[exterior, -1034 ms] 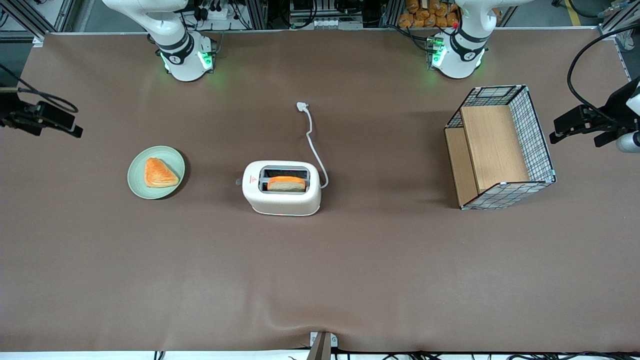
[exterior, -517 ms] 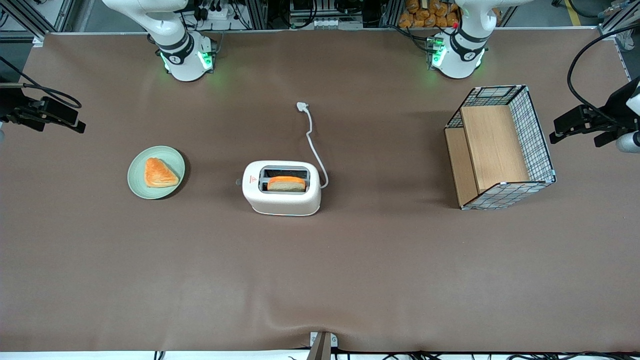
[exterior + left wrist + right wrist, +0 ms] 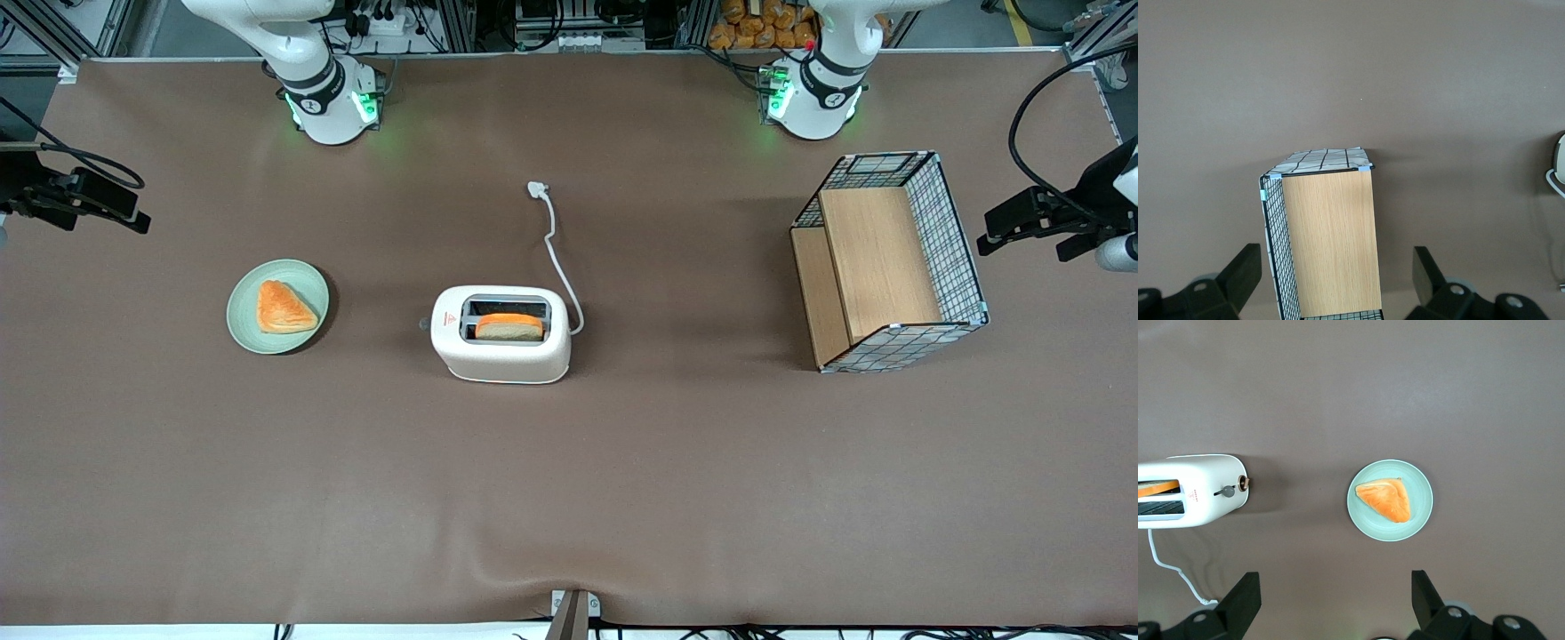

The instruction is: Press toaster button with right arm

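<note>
Table (image 3: 569, 489): tool (image 3: 80, 203) high, open.

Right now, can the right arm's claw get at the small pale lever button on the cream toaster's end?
Probably yes: the open claw hovers high, and nothing stands between it and the button; the green plate sits aside.

red warning triangle sticker (image 3: 450, 319) on toaster (image 3: 500, 334) top, its text unreadable

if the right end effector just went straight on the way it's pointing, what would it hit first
Probably bare table. The open end effector points straight down, high up at the working arm's end, with the plate and toaster off to either side of its line.
</note>
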